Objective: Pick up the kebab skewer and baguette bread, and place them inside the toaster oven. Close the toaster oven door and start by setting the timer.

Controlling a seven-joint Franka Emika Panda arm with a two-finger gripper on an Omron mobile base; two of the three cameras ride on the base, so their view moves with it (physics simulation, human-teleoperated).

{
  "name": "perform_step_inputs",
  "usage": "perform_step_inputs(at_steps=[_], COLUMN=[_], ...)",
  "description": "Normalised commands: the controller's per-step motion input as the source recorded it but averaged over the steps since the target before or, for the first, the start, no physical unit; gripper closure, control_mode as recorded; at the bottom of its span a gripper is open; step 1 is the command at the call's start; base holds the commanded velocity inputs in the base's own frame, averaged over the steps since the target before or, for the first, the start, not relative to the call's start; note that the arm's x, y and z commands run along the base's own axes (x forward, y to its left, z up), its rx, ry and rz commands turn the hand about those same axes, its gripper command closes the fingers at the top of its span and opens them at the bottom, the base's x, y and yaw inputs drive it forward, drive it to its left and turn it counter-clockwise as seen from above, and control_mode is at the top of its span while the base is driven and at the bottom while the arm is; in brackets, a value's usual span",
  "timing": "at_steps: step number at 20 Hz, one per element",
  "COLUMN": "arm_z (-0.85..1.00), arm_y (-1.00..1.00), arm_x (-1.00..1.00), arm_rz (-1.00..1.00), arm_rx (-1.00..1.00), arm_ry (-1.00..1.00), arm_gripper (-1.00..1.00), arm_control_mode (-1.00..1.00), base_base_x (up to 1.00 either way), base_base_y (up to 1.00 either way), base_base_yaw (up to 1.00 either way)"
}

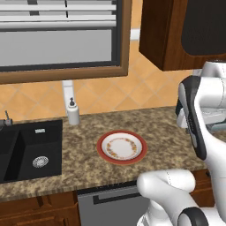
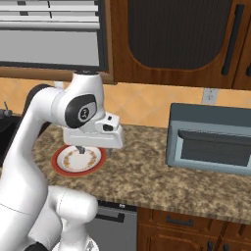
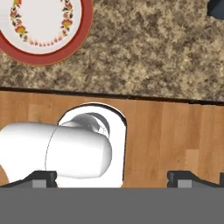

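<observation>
One red-rimmed plate (image 1: 122,147) with a floral ring is seen lying on the speckled table (image 1: 84,145), between the black sink (image 1: 30,151) and the blue-grey toaster oven (image 2: 211,138), whose glass door (image 2: 213,149) is shown closed. The claw (image 3: 112,177) is held high over the table's front edge, its fingertips (image 3: 39,178) spread fully wide with nothing gripped between them
</observation>
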Motion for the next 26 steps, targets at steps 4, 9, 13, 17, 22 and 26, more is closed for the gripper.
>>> perform_step_inputs(at_steps=[4,9,13,17,22,26], arm_z=[0.0,0.0,0.0,0.0,0.0,0.0], arm_y=[-0.18,0.0,0.0,0.0,0.0,0.0], arm_x=[-0.02,0.0,0.0,0.0,0.0,0.0], arm_rz=[0.0,0.0,0.0,0.0,0.0,0.0], arm_rx=[0.02,0.0,0.0,0.0,0.0,0.0], arm_ry=[0.02,0.0,0.0,0.0,0.0,0.0], arm_gripper=[-1.0,-1.0,-1.0,-1.0,-1.0,-1.0], arm_control_mode=[1.0,1.0,1.0,1.0,1.0,1.0], base_base_x=[-0.01,-0.35,-0.08,0.32,0.4,0.54], base_base_y=[-0.11,-0.93,-0.95,-0.63,-0.22,0.0], base_base_yaw=[-0.01,-0.08,-0.02,0.01,0.01,0.0])
